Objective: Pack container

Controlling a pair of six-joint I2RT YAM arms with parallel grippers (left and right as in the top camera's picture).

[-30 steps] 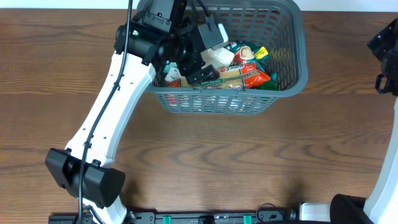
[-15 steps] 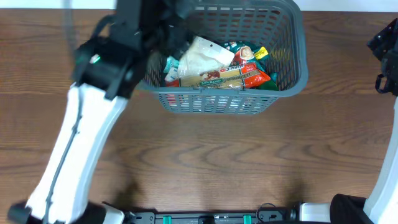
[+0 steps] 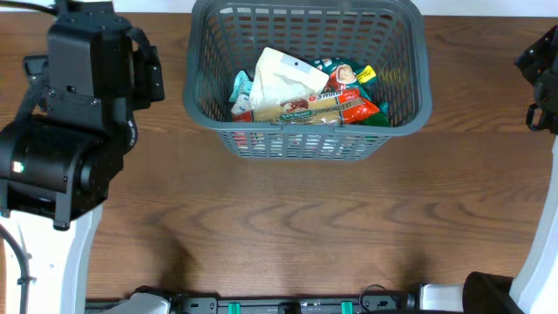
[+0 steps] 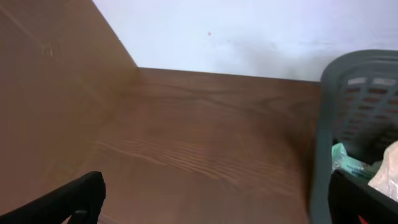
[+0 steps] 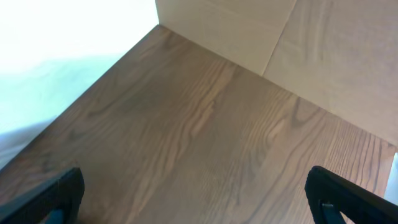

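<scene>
**Item 1. Container** [image 3: 305, 144]
- Dark grey lattice basket, upright at the far middle of the table [image 3: 296, 227]. Its far rim meets the top edge of the overhead view.
- Loaded, not full.
- Contents:
  - White pouch [image 3: 283, 74]: on top, tilted, near the middle.
  - Red packet [image 3: 336, 106]: long, under and in front of the pouch, running left to right along the near wall.
  - Teal packet [image 3: 239, 87]: against the left wall, partly under the pouch.
  - Yellow piece [image 3: 366, 75]: small, toward the right wall (print too small to read).
  - Further wrappers show beneath; what they are cannot be told.

**Item 2. Left arm** [image 3: 74, 148]
- Over the left part of the table, well left of the container and apart from it.
- Left gripper [image 4: 217, 202]: fingers [image 4: 78, 196] spread wide, nothing between them.
- In the left wrist view, wood grain lies below. The container's corner, with the teal packet inside, stands at the right edge.

**Item 3. Right arm** [image 3: 542, 78]
- At the right edge of the overhead view, well apart from the container.
- Right gripper [image 5: 199, 199]: fingers [image 5: 56, 193] spread wide, holding nothing, above the wood grain.
- A pale panel [image 5: 298, 43] rises at the far side of the right wrist view.
</scene>
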